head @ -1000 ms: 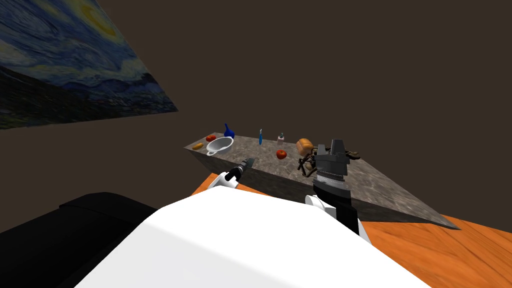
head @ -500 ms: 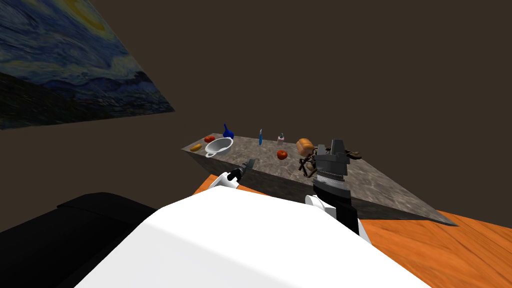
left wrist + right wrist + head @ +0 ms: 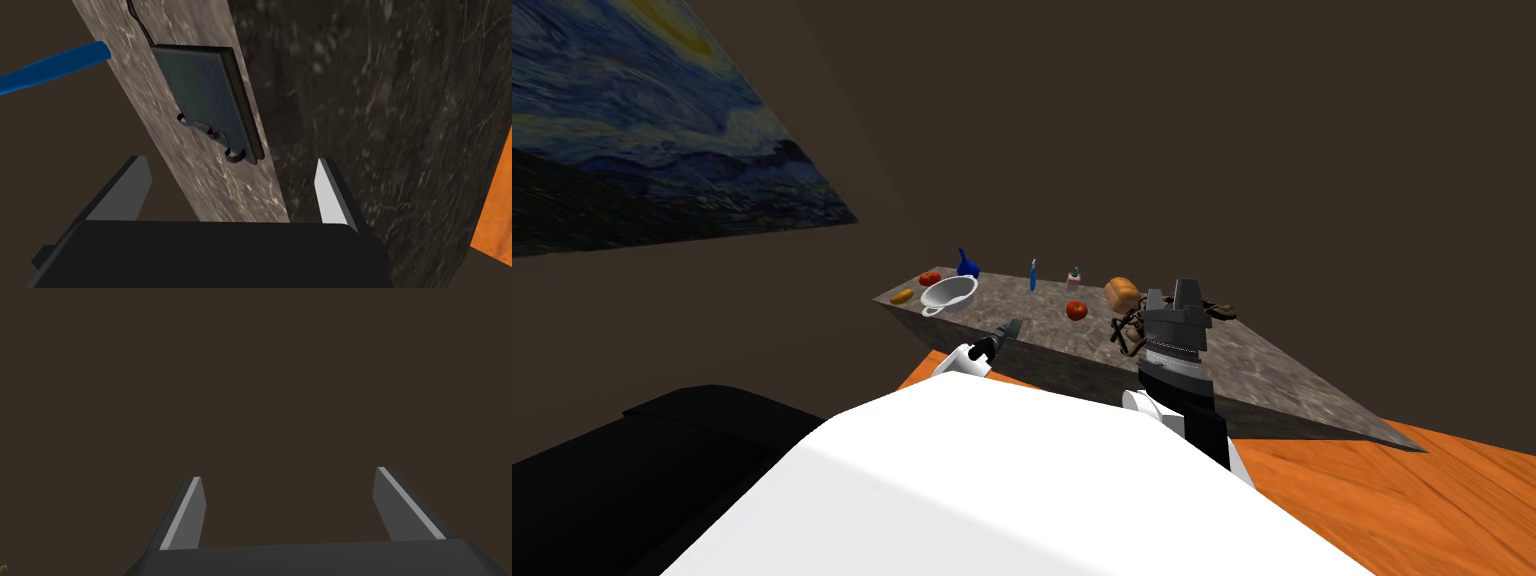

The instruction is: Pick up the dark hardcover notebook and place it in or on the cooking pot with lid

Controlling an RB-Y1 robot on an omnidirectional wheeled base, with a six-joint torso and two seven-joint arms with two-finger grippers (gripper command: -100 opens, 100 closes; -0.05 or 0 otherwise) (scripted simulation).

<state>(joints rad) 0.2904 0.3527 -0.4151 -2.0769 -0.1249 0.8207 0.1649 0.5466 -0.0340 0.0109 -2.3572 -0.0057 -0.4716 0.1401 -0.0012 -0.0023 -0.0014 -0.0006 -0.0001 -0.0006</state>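
Facing a grey stone counter (image 3: 1252, 360) that stands on an orange floor (image 3: 1362, 490), we see it run from near right to far left under a plain brown wall. Our left gripper (image 3: 231, 161) hovers at the counter's near edge, its fingers apart and holding nothing. The left wrist view shows the dark hardcover notebook (image 3: 200, 95) lying flat on the top just beyond the fingertips, along that edge, with a slim blue tool (image 3: 55, 62) farther off. Our right gripper (image 3: 287, 473) is raised on the right, fingers also spread and empty. The head view adds what lies farther: a red tomato (image 3: 1077, 310), a loaf (image 3: 1120, 292), the white pot (image 3: 950, 292) at far left, a blue jug (image 3: 968, 263) and a swirling blue painting (image 3: 642, 150) on the left wall.
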